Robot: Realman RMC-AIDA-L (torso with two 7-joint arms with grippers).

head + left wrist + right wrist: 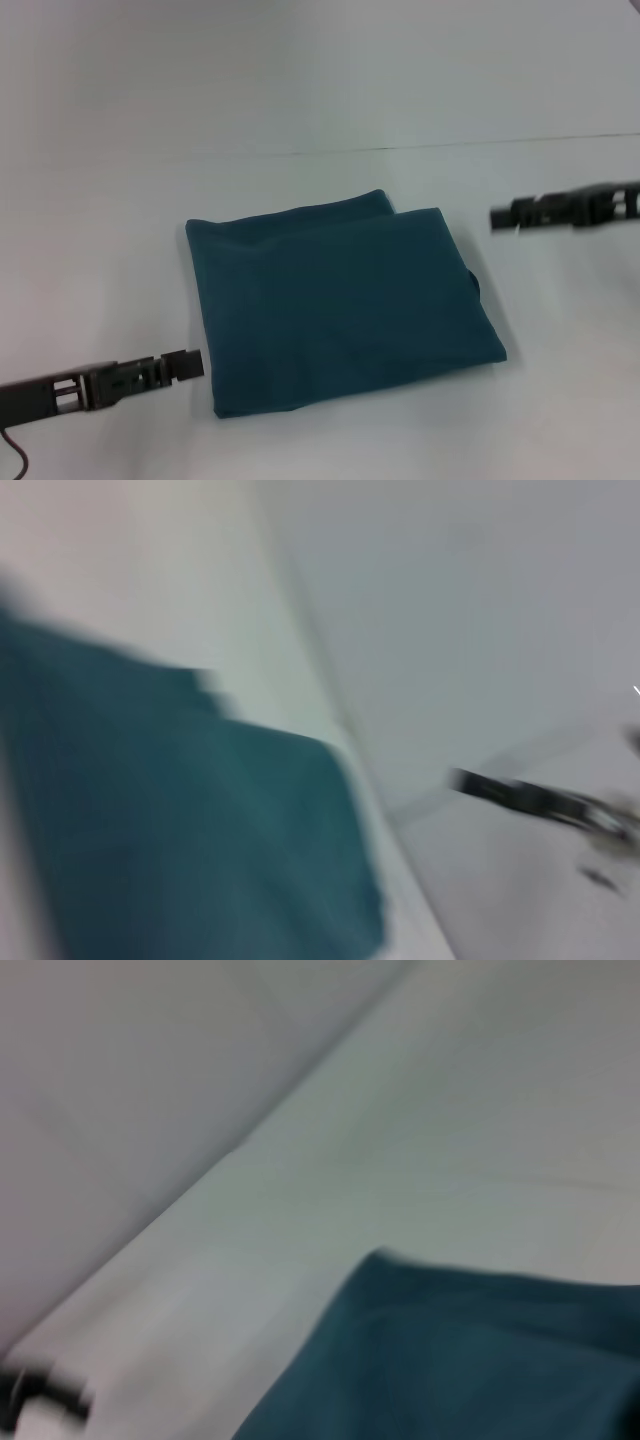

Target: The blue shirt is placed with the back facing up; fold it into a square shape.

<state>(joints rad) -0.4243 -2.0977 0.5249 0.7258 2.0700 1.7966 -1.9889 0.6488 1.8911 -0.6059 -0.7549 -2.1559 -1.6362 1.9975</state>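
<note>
- The blue shirt [340, 305] was seen lying flat on the white table [120, 180], folded into a roughly square packet near the middle of the head view.
- No lettering was seen on the upturned side; only plain teal cloth was shown.
- The packet was slightly turned on the table, so that its far edge ran up toward the robot's right and its near edge dropped toward the robot's left. Its longer axis, if any, was laid across from left to right.
- A fold line was seen across the far part, with one layer lapped over another near the far right corner.
- A small bulge of cloth was seen sticking out at the right edge.
- The left gripper [190, 362] was held low, just beside the near left corner of the shirt, apart from the cloth as far as could be told. Whether its fingers were parted or closed could not be told.
- The right gripper [503, 215] was held off the far right corner, clear of the cloth. Its finger state could not be told either.
- Nothing was gripped by either claw.
- In the left wrist view the shirt [180, 830] was seen blurred, with the other arm's gripper [470, 783] farther off.
</note>
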